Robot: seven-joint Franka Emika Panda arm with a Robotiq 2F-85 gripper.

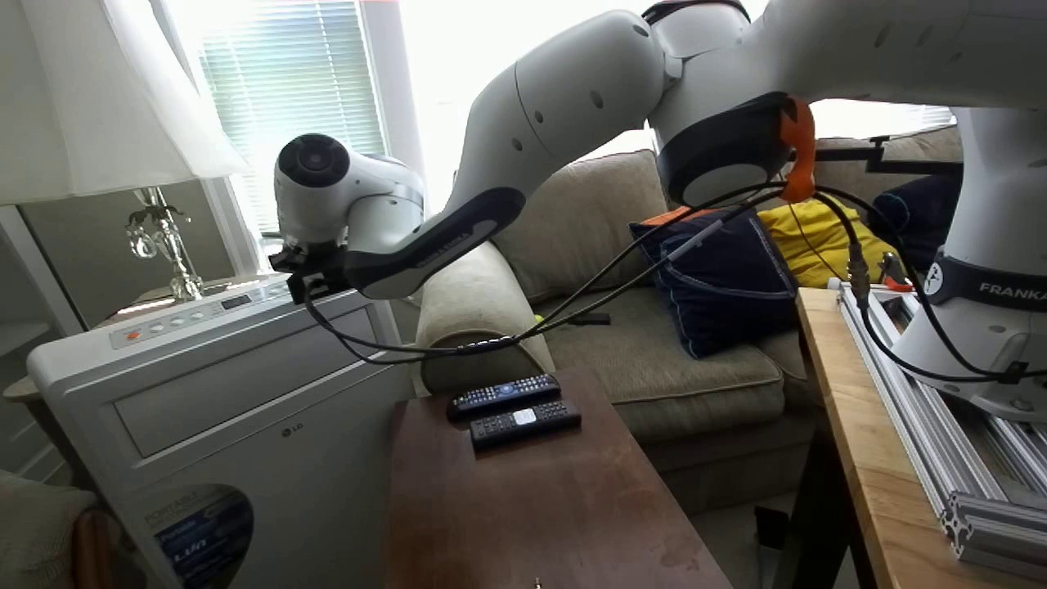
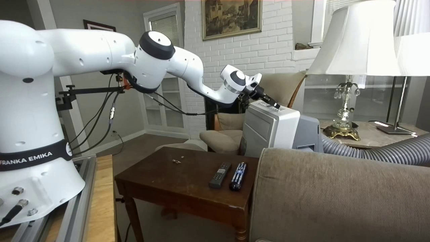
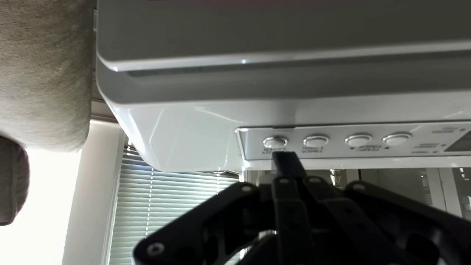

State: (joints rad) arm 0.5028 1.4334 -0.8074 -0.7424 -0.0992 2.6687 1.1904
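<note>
We have the tool point(image 3: 289, 163) closed on nothing, the end button point(image 3: 275, 142) of the panel point(image 3: 336, 138) just beyond it; we seem to be aiming, and should push gently next.

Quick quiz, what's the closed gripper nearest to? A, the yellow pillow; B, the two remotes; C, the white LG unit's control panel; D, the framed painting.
C: in the wrist view, the tip of the shut gripper shows right by the leftmost button of the control panel.
</note>
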